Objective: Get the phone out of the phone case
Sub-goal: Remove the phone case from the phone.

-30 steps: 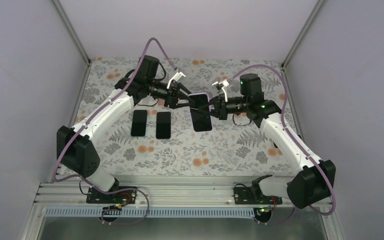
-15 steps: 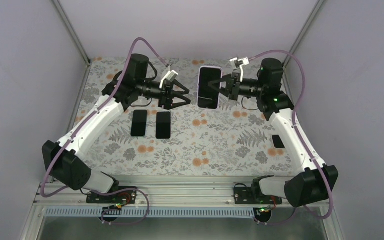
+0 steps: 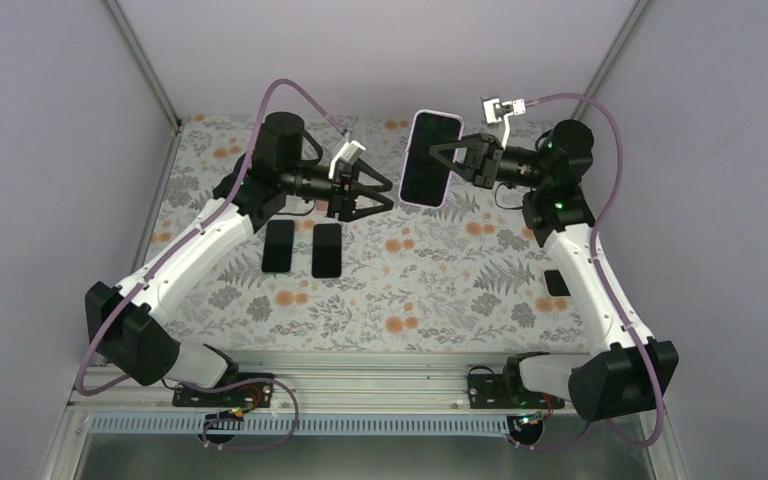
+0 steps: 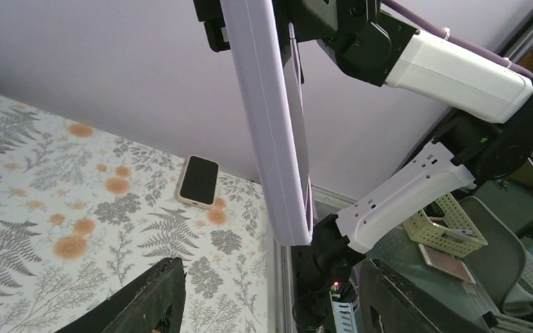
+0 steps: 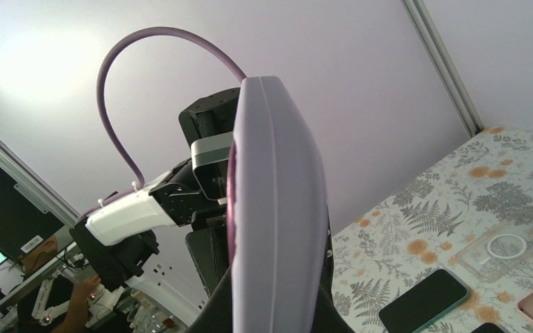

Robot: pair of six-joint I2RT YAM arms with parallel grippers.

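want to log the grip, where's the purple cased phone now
In the overhead view the phone is held up off the table, right of centre toward the back, clamped in the right end effector, with the open left end effector just to its left.

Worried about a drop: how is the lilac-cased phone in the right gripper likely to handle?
Probably stiff: the phone shows as a straight slab in both wrist views. Its smooth, rounded case looks slippery, so the right gripper, shut on it in mid-air, may let it pivot or slip. Likely fragile if it falls to the table.
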